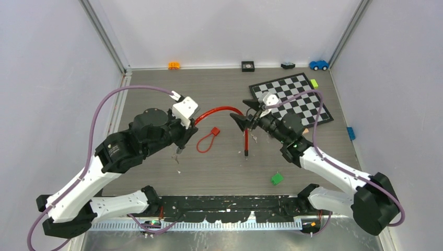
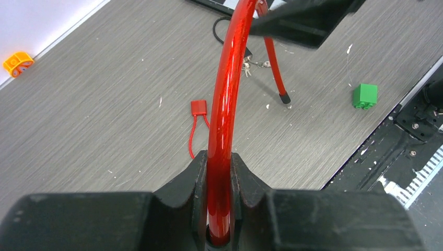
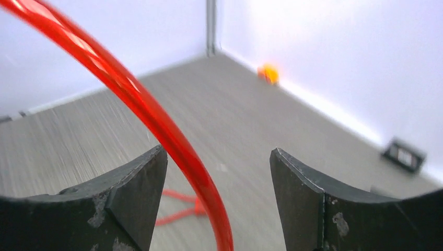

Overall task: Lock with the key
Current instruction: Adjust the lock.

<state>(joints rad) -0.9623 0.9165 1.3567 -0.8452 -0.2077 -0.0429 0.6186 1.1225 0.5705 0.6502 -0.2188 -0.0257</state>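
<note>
Locking looked barely begun. The left gripper (image 2: 219, 163) was clamped on the red cable lock (image 2: 223, 99), which arched over mid-surface. At its three o'clock the right gripper (image 3: 218, 157) stood apart around the cable. The cable's free end hung loose, with the keys (image 1: 254, 137) dangling unturned.

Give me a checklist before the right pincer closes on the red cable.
1. Left pincer shut on red cable: ok.
2. Right pincer open: ok.
3. Cable between the right pincer's jaws: ok, though off-centre.
4. Cable's free end clear of green block: ok.
5. Keys seated for locking: cannot tell; mostly hidden.
</note>
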